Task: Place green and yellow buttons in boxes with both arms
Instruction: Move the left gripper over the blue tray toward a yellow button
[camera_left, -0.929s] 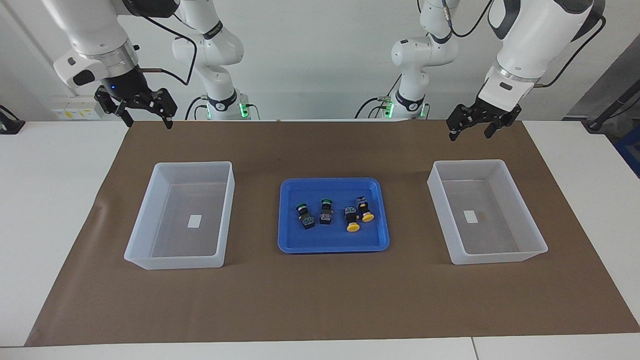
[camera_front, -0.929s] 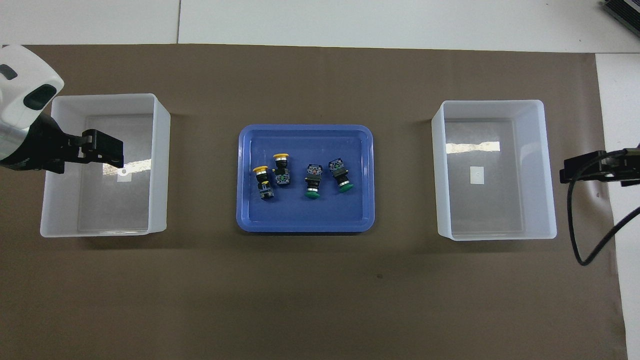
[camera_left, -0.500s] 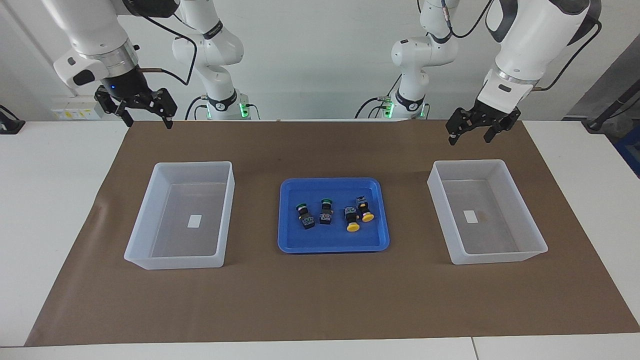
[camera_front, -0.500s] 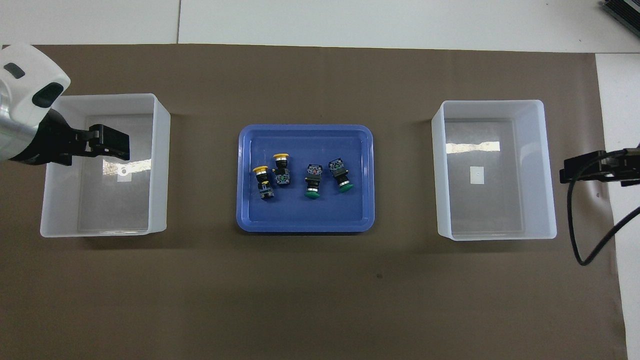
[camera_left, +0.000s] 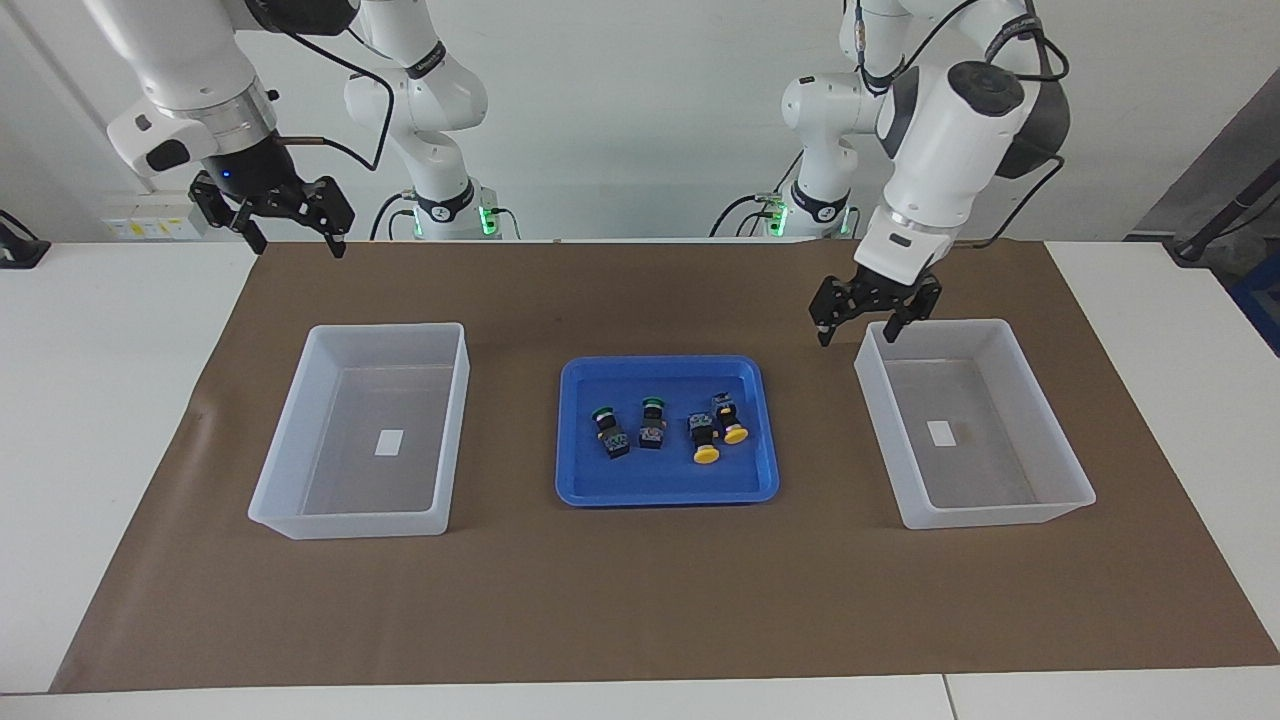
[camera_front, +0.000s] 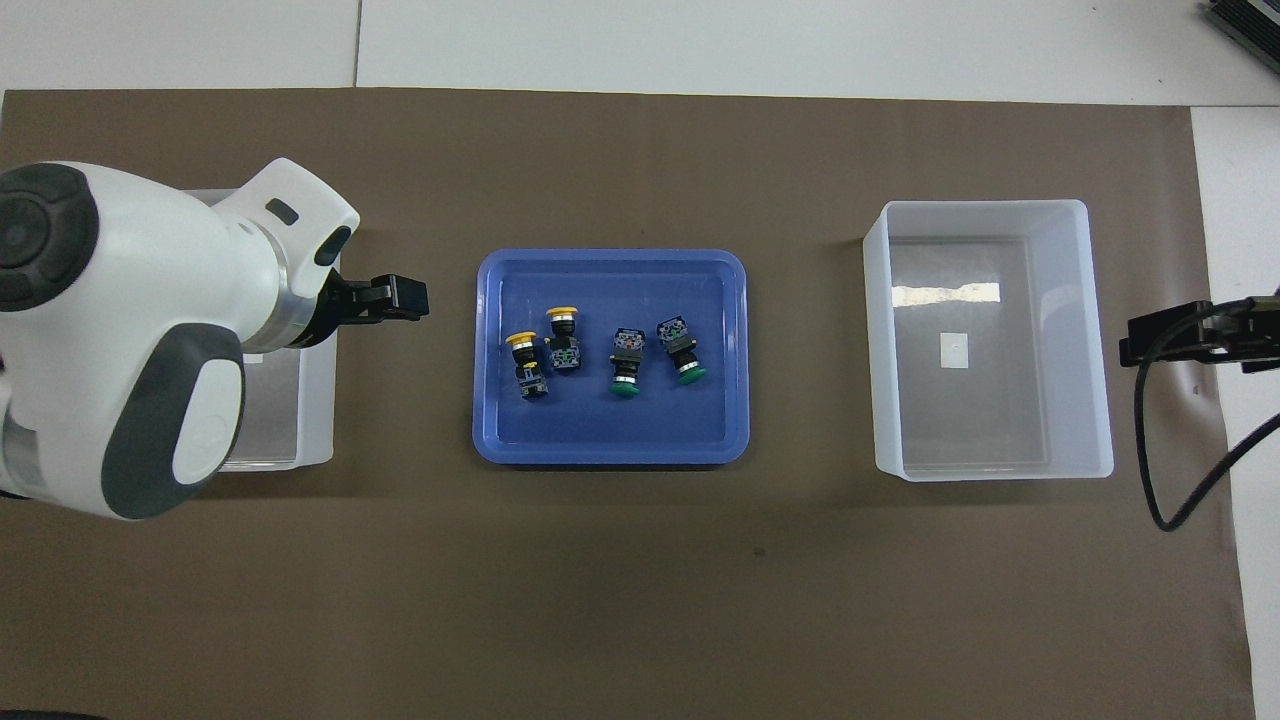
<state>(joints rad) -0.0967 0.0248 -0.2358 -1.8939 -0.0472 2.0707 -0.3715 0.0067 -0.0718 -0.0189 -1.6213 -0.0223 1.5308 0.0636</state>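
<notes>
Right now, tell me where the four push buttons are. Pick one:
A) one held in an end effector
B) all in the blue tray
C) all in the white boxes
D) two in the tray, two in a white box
B: both green-capped buttons and both yellow-capped buttons lie in the blue tray, the two white boxes hold only a label each, and the left end effector and right end effector carry nothing.
</notes>
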